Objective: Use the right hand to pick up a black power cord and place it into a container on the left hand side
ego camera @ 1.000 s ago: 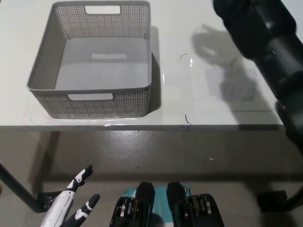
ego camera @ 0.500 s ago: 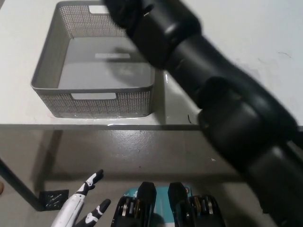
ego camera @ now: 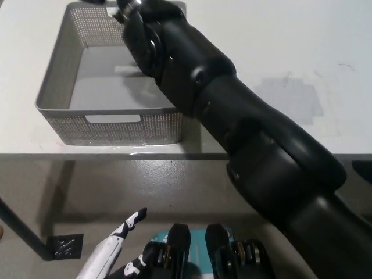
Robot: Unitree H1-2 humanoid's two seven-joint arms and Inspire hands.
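Note:
A grey perforated basket (ego camera: 64,87) stands on the left part of the white table (ego camera: 302,46). The bare part of its floor shows nothing inside. My black right arm reaches from the bottom right across the table and over the basket's right side. The right hand (ego camera: 135,13) is above the basket's far rim at the picture's top, partly cut off, so its grip is unclear. No black power cord is visible in this view. My white left hand (ego camera: 119,250) rests low at the bottom left, below the table, open with fingers apart.
The table's front edge (ego camera: 116,154) runs across the middle of the picture, with grey floor (ego camera: 174,186) below it. A dark table leg (ego camera: 23,232) slants at the lower left. The arm's shadow (ego camera: 290,99) lies on the tabletop to the right.
My right arm has swung from the table's right side leftward, over the basket. The left hand has drifted slightly right. The view has barely shifted.

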